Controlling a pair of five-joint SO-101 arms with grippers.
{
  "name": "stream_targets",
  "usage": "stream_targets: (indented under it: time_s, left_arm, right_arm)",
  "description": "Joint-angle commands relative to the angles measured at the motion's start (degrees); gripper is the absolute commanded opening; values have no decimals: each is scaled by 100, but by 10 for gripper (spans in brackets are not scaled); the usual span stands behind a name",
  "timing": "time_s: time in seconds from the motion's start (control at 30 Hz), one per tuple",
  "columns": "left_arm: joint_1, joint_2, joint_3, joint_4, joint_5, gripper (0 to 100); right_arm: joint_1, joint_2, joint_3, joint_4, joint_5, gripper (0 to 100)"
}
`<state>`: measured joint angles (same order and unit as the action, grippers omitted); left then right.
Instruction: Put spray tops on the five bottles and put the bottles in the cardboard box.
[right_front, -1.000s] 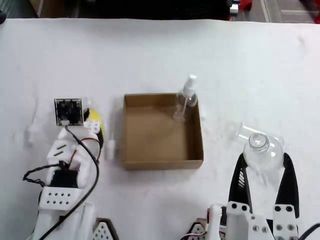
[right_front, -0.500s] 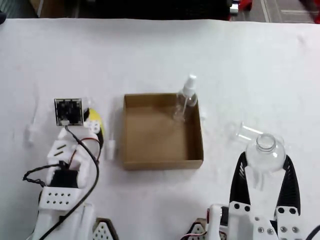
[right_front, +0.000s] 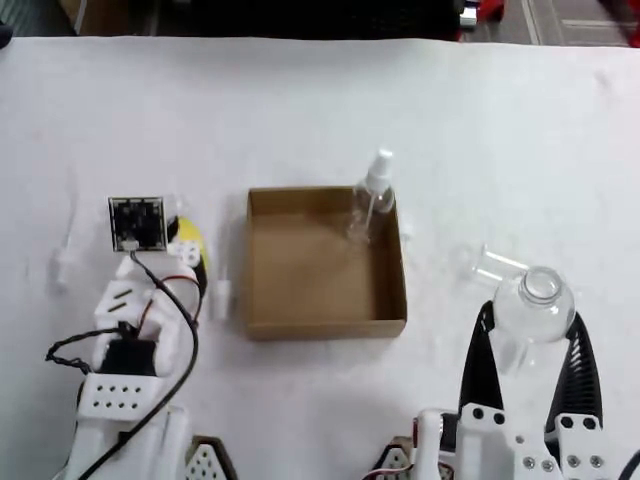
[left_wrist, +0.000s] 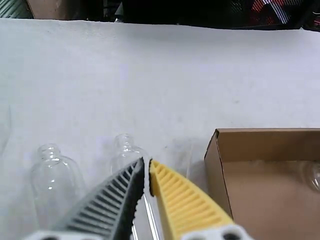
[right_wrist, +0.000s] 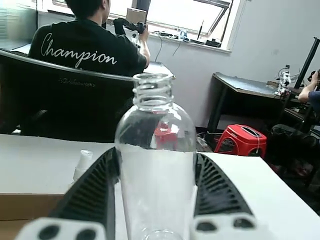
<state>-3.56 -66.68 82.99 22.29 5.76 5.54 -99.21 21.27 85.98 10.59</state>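
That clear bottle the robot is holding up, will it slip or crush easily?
Probably light: the bottle is see-through and looks empty, with no top on. Its smooth rounded wall could slip, though the ribbed fingers press both sides. Laid on its side, it would likely roll.

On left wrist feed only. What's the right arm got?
Observer: Right tool is shut on a clear bottle, neck up, no spray top on it.
Operator: Anything in the box? I only see part of it.
Observer: One bottle with a spray top stands in the far right corner of the cardboard box.
Operator: Other bottles on that side?
Observer: What looks like a second clear bottle lies on the table just beyond the held one.
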Motion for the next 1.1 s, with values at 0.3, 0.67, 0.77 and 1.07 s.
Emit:
stream_targets:
  time_s: [0.3,0.67,0.77,1.07]
  left_arm:
    - [84,-154,-396,35,62,28]
    - [57,-154,-396,-9,53,28]
    - [57,-154,-404,-9,53,28]
    - [92,-154,-413,-9,53,28]
  right_arm:
    - [-716,57,18,-127,-255,16]
    - [-1464,66,738,-1112,-149,16]
    - [-1648,66,1125,-1393,378,16]
    - [-2264,66,2664,-3037,1679,16]
